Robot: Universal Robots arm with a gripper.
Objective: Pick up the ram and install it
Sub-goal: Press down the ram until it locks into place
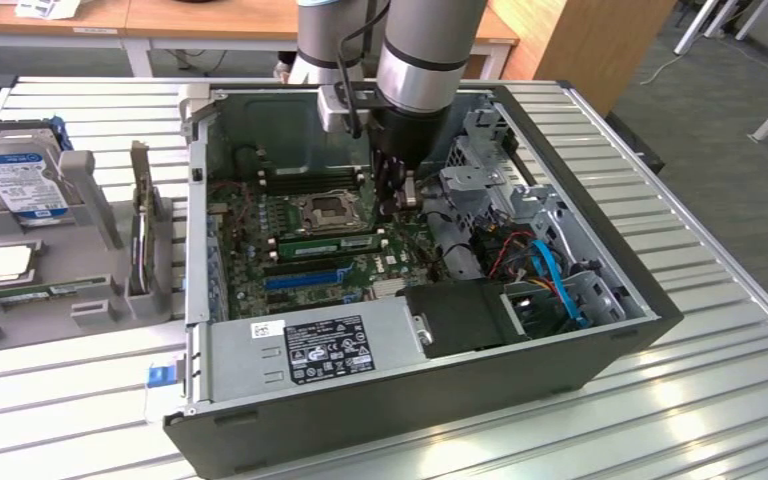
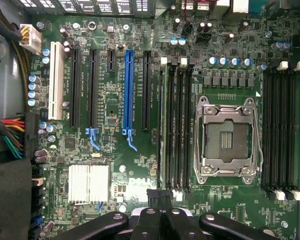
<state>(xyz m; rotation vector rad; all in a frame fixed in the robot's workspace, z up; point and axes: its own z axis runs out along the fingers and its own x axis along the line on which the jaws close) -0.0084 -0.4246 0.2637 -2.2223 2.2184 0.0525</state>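
pincer [image 2: 160, 197] closed on nothing, tips near slot end. ram [image 1: 324, 245] stands in slot beside cpu socket [image 2: 227, 140], possibly half-seated. if you press off-centre, it could tilt and miss the latch.

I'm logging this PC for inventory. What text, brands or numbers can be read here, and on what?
"DELL": white print on the motherboard, beside the silver heatsink.
Print on the power supply label: too small to read.
Print on the hard drive label: too small to read.
Fine markings beside the motherboard's slots: too small to read.
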